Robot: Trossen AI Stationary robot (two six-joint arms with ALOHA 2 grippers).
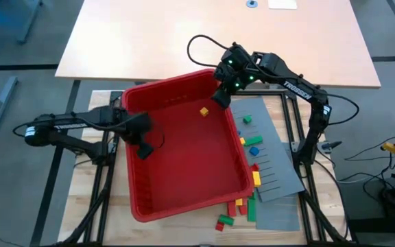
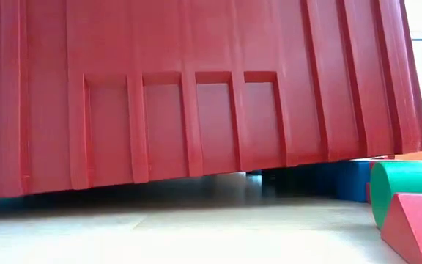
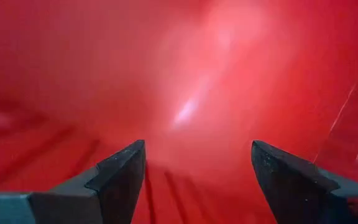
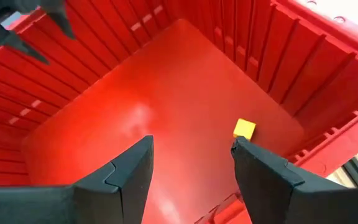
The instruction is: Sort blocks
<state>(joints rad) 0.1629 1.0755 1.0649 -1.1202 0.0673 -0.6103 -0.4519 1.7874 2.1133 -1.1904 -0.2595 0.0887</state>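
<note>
One yellow block (image 1: 204, 111) is seen alone on the floor of the red bin (image 1: 184, 199), near its far right corner; the bin is tilted, as the low view shows one end raised off the surface (image 2: 196, 235). At the left, the left hand (image 1: 142, 147) is reached over the bin's left wall and held inside it, its fingers (image 3: 120, 177) spread apart with nothing between them; only the red bin floor is seen past them in the left wrist view, and the yellow block lies well apart from this hand, toward the far right. Farther right, the right hand (image 1: 222, 98) is held above the bin's far right corner, its fingers (image 4: 263, 177) open and empty. In the right wrist view the yellow block (image 4: 244, 129) is seen on the bin floor just beyond this hand, untouched, near one fingertip. To the right of the bin, a scatter of red, green, blue and yellow blocks (image 1: 251, 144) lies on the grey slotted panel (image 1: 280, 171) and along the bin's right wall, with more blocks (image 1: 233, 209) gathered by the near right corner. In the low view a green block (image 2: 409, 187) and a red block (image 2: 420, 227) are seen close to the camera.
</note>
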